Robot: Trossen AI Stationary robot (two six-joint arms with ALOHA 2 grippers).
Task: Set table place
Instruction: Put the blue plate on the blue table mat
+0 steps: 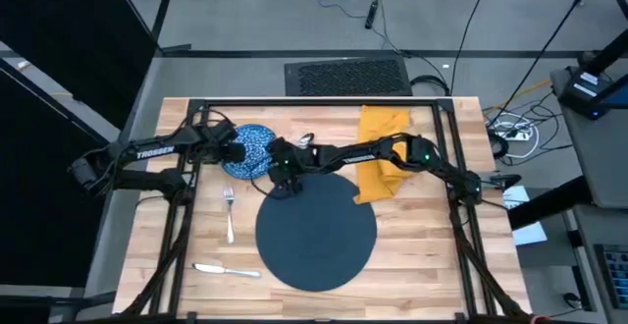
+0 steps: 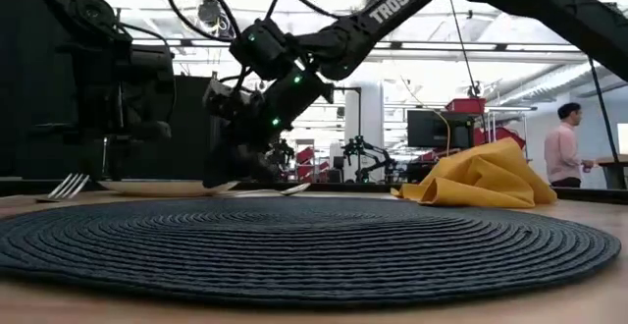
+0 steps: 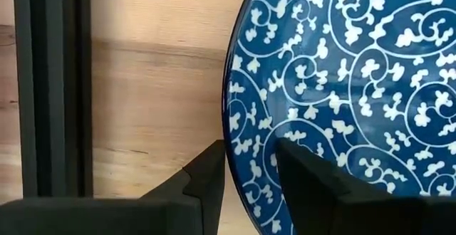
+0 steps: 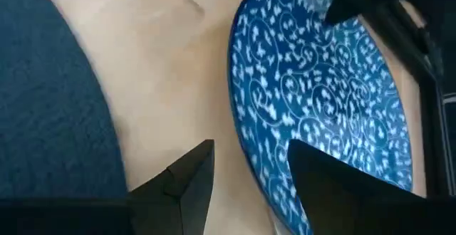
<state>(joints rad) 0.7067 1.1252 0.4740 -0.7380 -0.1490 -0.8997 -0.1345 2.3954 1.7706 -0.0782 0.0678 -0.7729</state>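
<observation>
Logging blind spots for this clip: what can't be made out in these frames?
- Spoon: only a glint beside the right gripper in the high view; the arm covers the rest.
- Blue patterned plate: cut off by the edges in both wrist views, partly under the left gripper from above.
- Knife: out of frame in the low view, to the left of the dark round placemat.

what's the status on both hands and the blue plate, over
Left hand open, straddling the rim of the blue patterned plate. Right hand open at its opposite rim. Plate on the table, off the round dark placemat. Fork clear.
</observation>
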